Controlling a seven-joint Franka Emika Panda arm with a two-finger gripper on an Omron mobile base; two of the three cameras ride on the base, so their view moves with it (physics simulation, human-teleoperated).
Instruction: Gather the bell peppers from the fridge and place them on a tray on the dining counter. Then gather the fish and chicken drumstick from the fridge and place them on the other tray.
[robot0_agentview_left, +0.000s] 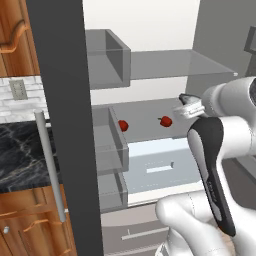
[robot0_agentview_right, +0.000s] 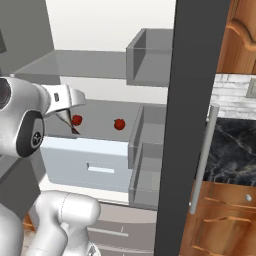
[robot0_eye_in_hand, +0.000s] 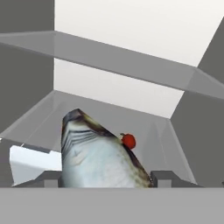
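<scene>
One fish (robot0_eye_in_hand: 98, 155) is sitting lengthwise between your claw's (robot0_eye_in_hand: 105, 178) tips, head pointing away toward the fridge's back; the claw is gripping it.

A: Fish (robot0_eye_in_hand: 98, 159)?
B: Silver-grey body, dark back, nose pointing to 11 o'clock in the hand view.
A: Bell peppers?
B: Two, red, on the middle fridge shelf: the first (robot0_agentview_left: 123, 125) at 9 o'clock of the second (robot0_agentview_left: 166, 121).

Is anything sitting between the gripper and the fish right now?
Nothing visible does. In the hand view the fish already sits between the gripper fingers, apparently held. A red bell pepper lies behind it on the fridge shelf, not in between.
</scene>
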